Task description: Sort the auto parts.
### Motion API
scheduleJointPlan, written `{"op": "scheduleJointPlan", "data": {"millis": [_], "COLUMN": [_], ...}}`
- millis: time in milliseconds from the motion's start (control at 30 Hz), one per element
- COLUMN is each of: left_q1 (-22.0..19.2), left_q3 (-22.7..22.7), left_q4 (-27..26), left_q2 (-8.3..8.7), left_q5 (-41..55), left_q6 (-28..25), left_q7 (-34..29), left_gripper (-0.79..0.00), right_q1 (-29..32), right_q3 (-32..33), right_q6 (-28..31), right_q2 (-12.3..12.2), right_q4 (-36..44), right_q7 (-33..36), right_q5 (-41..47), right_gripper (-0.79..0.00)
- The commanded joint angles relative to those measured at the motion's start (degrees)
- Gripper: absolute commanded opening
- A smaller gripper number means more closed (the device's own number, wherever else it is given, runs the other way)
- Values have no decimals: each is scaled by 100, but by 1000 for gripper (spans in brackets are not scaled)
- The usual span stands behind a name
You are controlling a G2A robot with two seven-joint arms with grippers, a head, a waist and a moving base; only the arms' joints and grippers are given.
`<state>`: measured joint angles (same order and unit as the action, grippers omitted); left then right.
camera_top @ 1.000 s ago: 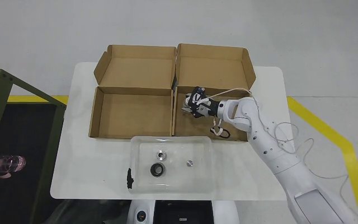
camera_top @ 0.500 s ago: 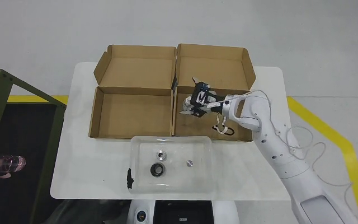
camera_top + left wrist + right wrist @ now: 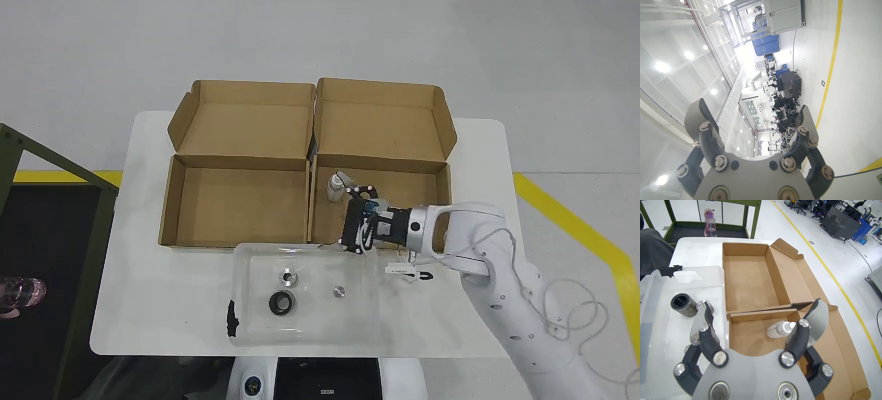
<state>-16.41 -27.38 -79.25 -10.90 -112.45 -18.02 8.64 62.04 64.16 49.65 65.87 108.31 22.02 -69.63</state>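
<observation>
A small white bottle [image 3: 334,184] [image 3: 779,330] lies on its side in the far-left corner of the right cardboard box [image 3: 405,195] [image 3: 836,332]. My right gripper [image 3: 348,220] [image 3: 761,313] hangs open and holds nothing, straddling the box's front wall and the clear bin [image 3: 240,290] [image 3: 651,321]. One finger is over the bin, the other beside the bottle. In the bin sit a dark cylindrical bearing [image 3: 283,303] [image 3: 683,305], a silver part [image 3: 289,276] [image 3: 703,303] and a smaller silver piece [image 3: 339,292]. My left gripper [image 3: 753,117] is open, pointing up into the room.
The left cardboard box [image 3: 240,205] [image 3: 747,283] stands open with a bare floor, its lid and the right one's folded back. Black tape [image 3: 232,320] marks the bin's near-left corner. A green cart with a pink bottle [image 3: 709,228] stands off the table's left side.
My right gripper pulled back from inside the right box toward the bin. The white bottle stayed behind, lying free on the box floor.
</observation>
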Motion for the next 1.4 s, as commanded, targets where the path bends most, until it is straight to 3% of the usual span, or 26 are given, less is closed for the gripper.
{"op": "scheduleJointPlan", "data": {"millis": [0,333,667,1367], "left_q1": [0,0,0,0], "left_q3": [0,0,0,0], "left_q4": [0,0,0,0], "left_q2": [0,0,0,0], "left_q5": [0,0,0,0], "left_q6": [0,0,0,0], "left_q7": [0,0,0,0], "left_gripper": [0,0,0,0], "right_q1": [181,761,842,742], "right_q3": [35,-76,-347,-881], "right_q6": [27,226,745,318], "right_q2": [-28,-148,-243,-332], "right_q4": [180,713,684,570], "right_q7": [94,919,1473,2402], "right_q5": [31,127,246,-149], "right_gripper": [0,0,0,0]}}
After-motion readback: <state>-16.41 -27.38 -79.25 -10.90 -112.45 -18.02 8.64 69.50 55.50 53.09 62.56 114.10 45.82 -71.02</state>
